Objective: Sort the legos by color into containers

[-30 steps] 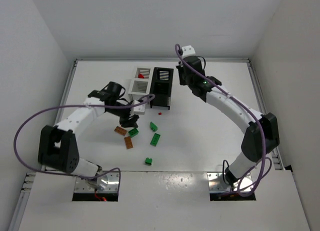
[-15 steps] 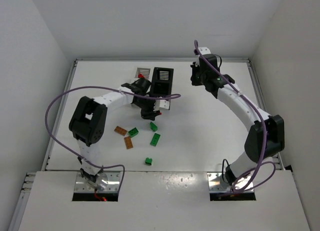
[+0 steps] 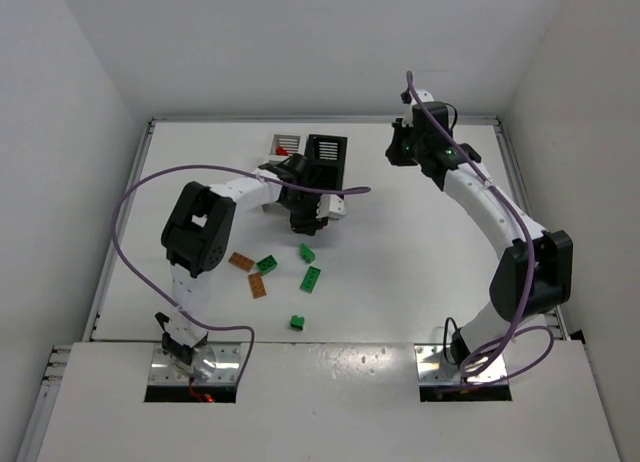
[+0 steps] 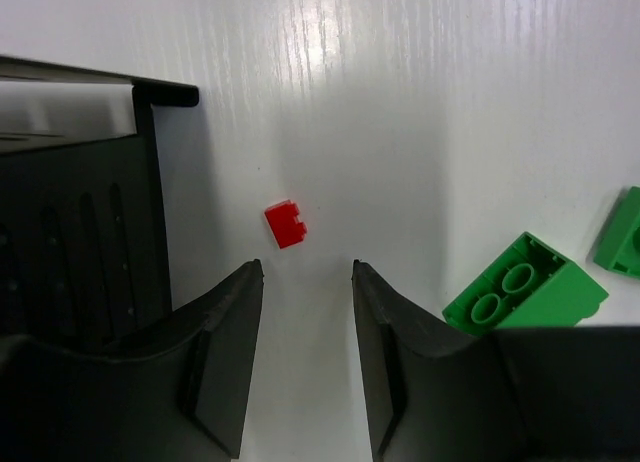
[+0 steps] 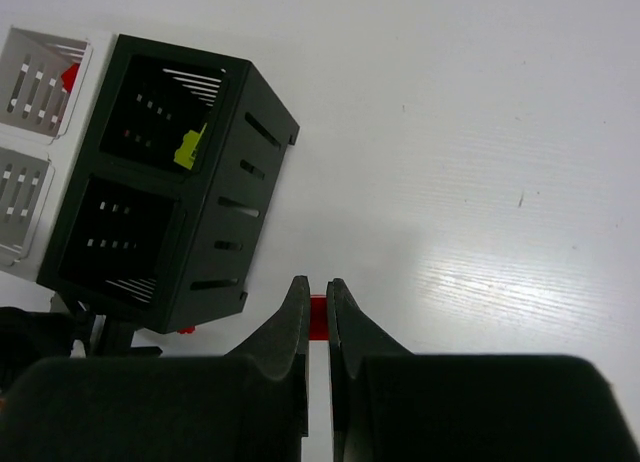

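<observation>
Hovering left jaws: spread, empty.
Red stud (image 4: 286, 224): on desk (image 4: 450, 102), just ahead of left jaws' gap, untouched.
Black bin (image 4: 80, 232): beside left jaws.
Right jaws: closed on a small red piece.

Robot lab cell, plain as they come, white worktop (image 3: 420, 252) boxed in by bare white walls (image 3: 60, 102), two robot arms (image 3: 490, 207) bolted to metal plates (image 3: 195, 367) at the near edge, purple cables (image 3: 200, 167) looping loose, toy legos (image 3: 311, 278) and slatted containers (image 3: 325, 162) laid out
</observation>
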Tool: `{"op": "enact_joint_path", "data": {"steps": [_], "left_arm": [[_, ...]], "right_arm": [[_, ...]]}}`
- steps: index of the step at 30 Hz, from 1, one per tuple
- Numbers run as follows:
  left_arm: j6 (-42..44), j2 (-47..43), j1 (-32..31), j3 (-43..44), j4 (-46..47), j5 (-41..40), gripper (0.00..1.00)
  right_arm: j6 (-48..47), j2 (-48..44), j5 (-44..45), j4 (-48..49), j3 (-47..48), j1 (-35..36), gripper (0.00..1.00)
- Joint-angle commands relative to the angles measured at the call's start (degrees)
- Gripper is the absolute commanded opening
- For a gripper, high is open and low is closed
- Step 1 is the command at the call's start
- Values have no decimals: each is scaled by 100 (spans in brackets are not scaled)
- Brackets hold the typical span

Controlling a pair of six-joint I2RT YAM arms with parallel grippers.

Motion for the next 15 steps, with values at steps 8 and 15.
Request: {"op": "enact_joint_path", "data": {"steps": [8, 15], "left_arm": [[108, 248, -137, 318, 108, -98, 47], [108, 423, -189, 502, -6, -98, 47]], "right_arm": [[152, -55, -297, 73, 155, -208, 0], [152, -55, -402, 73, 102, -261, 0]]}}
